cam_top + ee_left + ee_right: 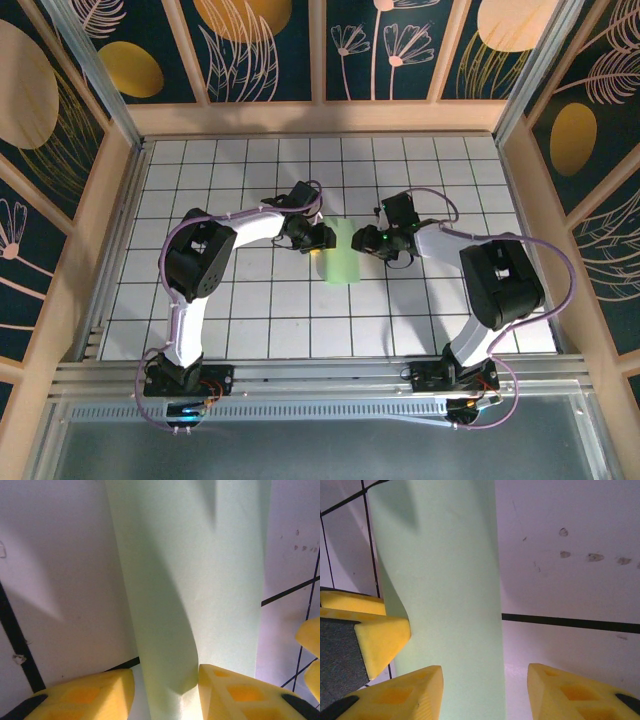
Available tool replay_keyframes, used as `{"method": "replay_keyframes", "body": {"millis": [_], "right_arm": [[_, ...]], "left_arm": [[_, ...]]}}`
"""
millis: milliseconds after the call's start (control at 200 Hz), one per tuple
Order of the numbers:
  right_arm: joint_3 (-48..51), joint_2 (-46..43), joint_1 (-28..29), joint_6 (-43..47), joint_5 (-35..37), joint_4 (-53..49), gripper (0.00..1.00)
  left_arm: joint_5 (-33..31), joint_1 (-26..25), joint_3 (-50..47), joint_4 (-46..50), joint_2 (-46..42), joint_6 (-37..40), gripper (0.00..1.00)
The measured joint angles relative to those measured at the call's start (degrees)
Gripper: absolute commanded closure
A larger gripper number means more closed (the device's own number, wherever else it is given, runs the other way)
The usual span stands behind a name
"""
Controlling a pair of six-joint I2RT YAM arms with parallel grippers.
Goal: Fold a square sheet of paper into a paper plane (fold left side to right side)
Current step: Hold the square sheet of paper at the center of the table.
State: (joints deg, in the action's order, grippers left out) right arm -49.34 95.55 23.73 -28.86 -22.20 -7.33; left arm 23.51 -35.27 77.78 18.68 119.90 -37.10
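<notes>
The square sheet of paper point(340, 255), pale green, lies at the table's middle, doubled over into a narrow upright strip. My left gripper point(322, 240) is at the strip's upper left edge and my right gripper point(362, 240) faces it at the upper right edge. In the left wrist view the paper point(200, 580) runs between my open left gripper point(166, 695), and a dark shadow on it reaches the right finger point(235, 692). In the right wrist view the paper point(445, 580) lies under my open right gripper point(485, 692), its right edge between the fingers.
The table point(250, 330) is white grid tiles with black lines, walled by wooden panels point(95, 230) left, right and back. A metal rail point(320, 375) runs along the near edge by the arm bases. The left gripper's yellow fingers point(365, 630) show beside the paper.
</notes>
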Motion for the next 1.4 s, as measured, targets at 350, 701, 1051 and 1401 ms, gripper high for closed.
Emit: {"method": "replay_keyframes", "body": {"millis": [350,701,1051,1401], "right_arm": [[-0.5,0.8,0.9,-0.1,-0.7,1.2,0.62],[-0.5,1.7,1.2,-0.4,-1.7,1.7,0.79],[-1.6,4.2,2.3,-0.4,-2.4,2.5,0.91],[-1.8,6.6,2.3,-0.6,-2.3,2.4,0.97]], "left_arm": [[0.0,0.0,0.1,0.0,0.0,0.0,0.58],[0.0,0.0,0.6,0.7,0.3,0.0,0.58],[0.0,0.0,0.6,0.7,0.3,0.0,0.58],[-0.2,-0.2,0.6,0.8,-0.5,1.0,0.53]]}}
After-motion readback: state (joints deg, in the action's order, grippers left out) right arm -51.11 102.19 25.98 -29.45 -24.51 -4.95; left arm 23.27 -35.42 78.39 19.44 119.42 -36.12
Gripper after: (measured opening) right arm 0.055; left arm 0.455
